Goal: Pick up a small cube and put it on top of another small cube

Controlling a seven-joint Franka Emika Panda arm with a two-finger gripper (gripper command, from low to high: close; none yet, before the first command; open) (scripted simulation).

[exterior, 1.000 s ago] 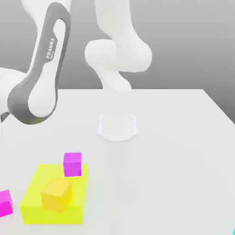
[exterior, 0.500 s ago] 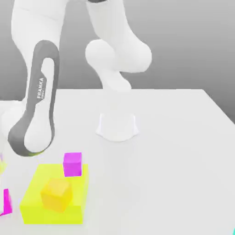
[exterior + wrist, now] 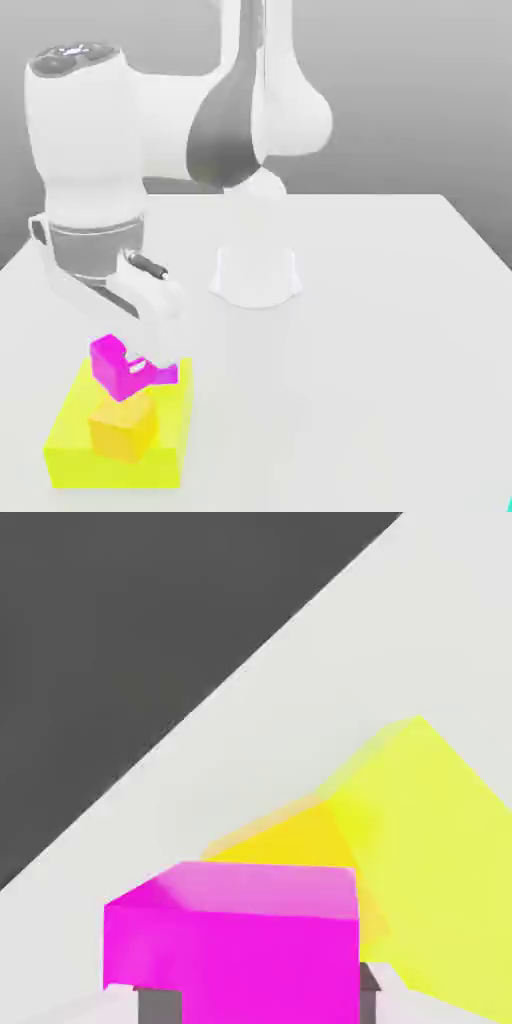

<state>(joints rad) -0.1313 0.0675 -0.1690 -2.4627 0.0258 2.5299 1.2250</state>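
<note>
My gripper [image 3: 113, 366] is shut on a small magenta cube [image 3: 108, 362], which hangs tilted just above the small orange-yellow cube [image 3: 122, 428]. In the hand view the magenta cube [image 3: 235, 942] sits between two grey fingertips [image 3: 160, 1004], with the orange cube [image 3: 290, 837] beyond it. A second magenta cube [image 3: 162, 374] rests at the far edge of the yellow block, partly hidden behind the held one. The orange cube stands on the big flat yellow block [image 3: 75, 455].
The yellow block [image 3: 430, 842] lies near the front of the exterior view's left on the white table [image 3: 380, 380]. The arm's white base [image 3: 255, 275] stands mid-table behind it. A sliver of cyan [image 3: 509, 505] shows at the lower right corner.
The arm rose and swung right, over the yellow block. The magenta cube that lay left of the block now hangs in the shut gripper above the orange cube.
</note>
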